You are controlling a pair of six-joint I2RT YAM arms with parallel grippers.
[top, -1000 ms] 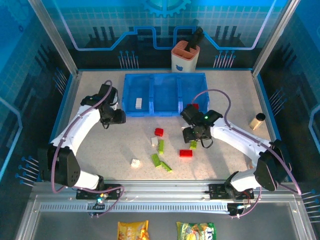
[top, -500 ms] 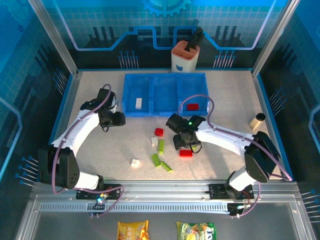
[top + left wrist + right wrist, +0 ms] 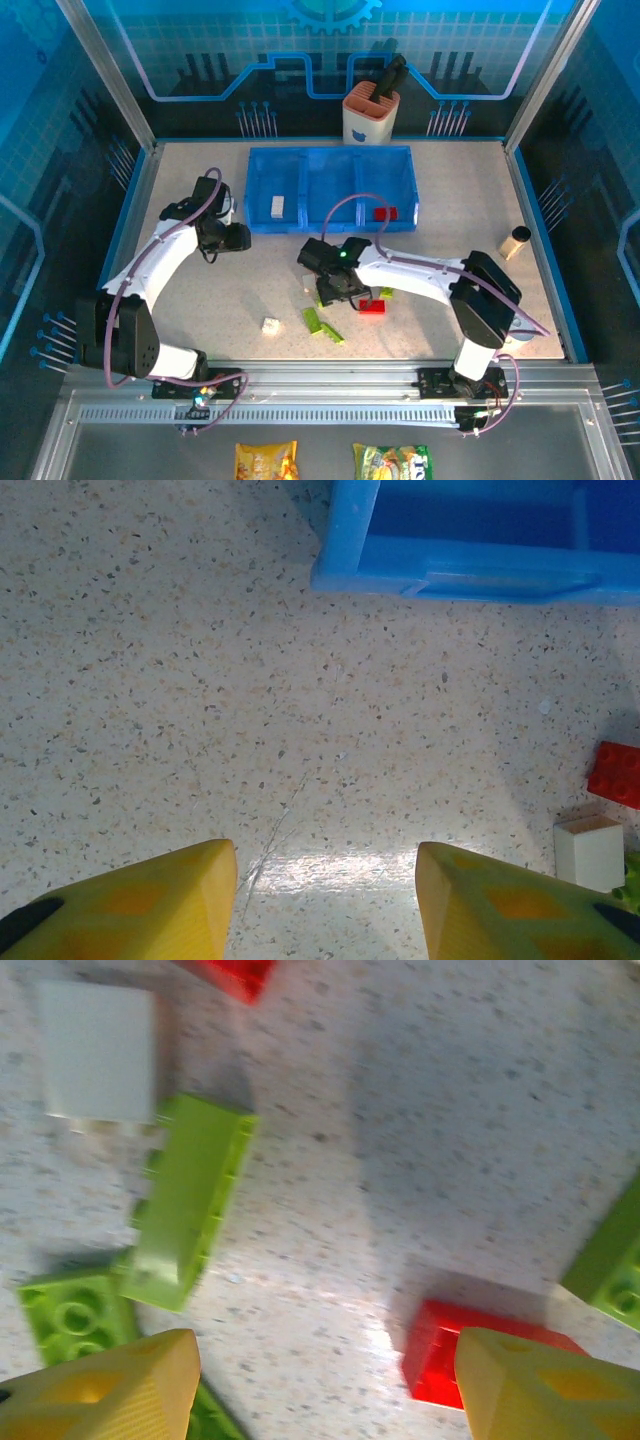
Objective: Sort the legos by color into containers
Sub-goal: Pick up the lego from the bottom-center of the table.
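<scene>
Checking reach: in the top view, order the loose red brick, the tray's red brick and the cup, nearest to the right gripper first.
1. Loose red brick, on the table beside the right gripper.
2. Red brick in the blue tray, right compartment.
3. Cup, behind the tray.

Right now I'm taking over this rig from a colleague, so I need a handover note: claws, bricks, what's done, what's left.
Left claw: open, holding nothing, over bare table by the tray.
Right claw: open, nothing gripped, over the loose bricks.
Done: one white brick in the left compartment, one red brick in the right.
Left: bricks on the table, including a long lime brick, a loose red brick and a lone white brick. No lime seen in the tray.
</scene>
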